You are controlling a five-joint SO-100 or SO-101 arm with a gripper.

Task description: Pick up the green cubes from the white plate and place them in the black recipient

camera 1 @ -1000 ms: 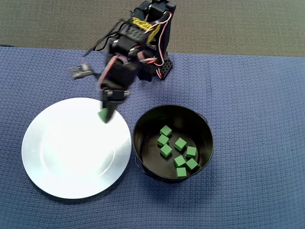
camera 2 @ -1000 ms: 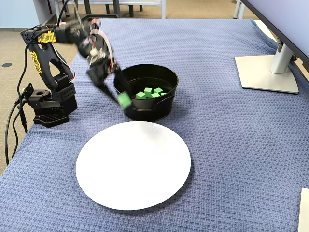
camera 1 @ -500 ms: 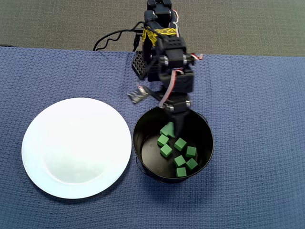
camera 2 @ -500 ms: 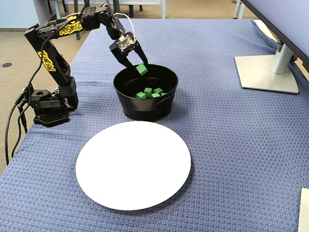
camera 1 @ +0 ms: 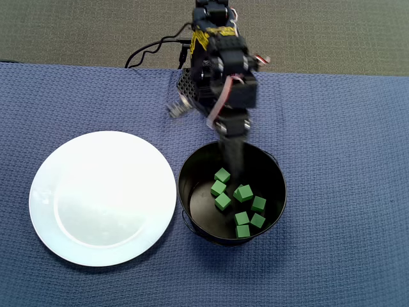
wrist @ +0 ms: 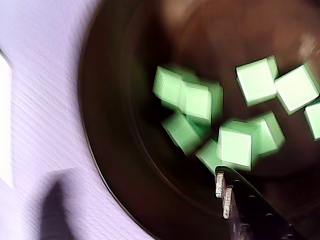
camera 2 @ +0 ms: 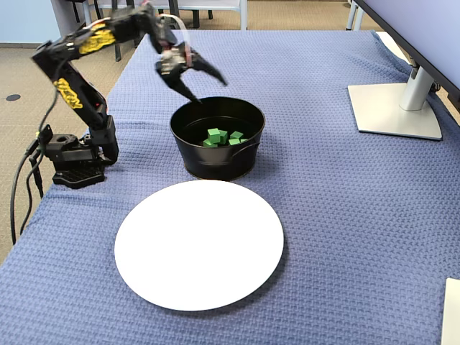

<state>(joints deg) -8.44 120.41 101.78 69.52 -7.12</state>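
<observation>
Several green cubes [camera 1: 223, 202] lie in a loose cluster on the floor of the black recipient [camera 1: 189, 171]. They also show in the wrist view [wrist: 256, 80] and the fixed view [camera 2: 213, 134]. The white plate [camera 1: 102, 198] sits beside the pot with nothing on it, as the fixed view [camera 2: 199, 244] also shows. My gripper [camera 2: 210, 92] is open and empty, hovering above the pot's rim on the arm's side. In the wrist view the gripper [wrist: 140, 205] looks down into the pot [wrist: 130, 165], one finger [wrist: 250, 212] over its inside and the other over the cloth outside.
A blue woven cloth [camera 1: 345, 141] covers the table. The arm's base [camera 2: 72, 162] stands at the cloth's edge with cables [camera 1: 153, 50] behind it. A monitor stand [camera 2: 395, 108] is at the far right in the fixed view.
</observation>
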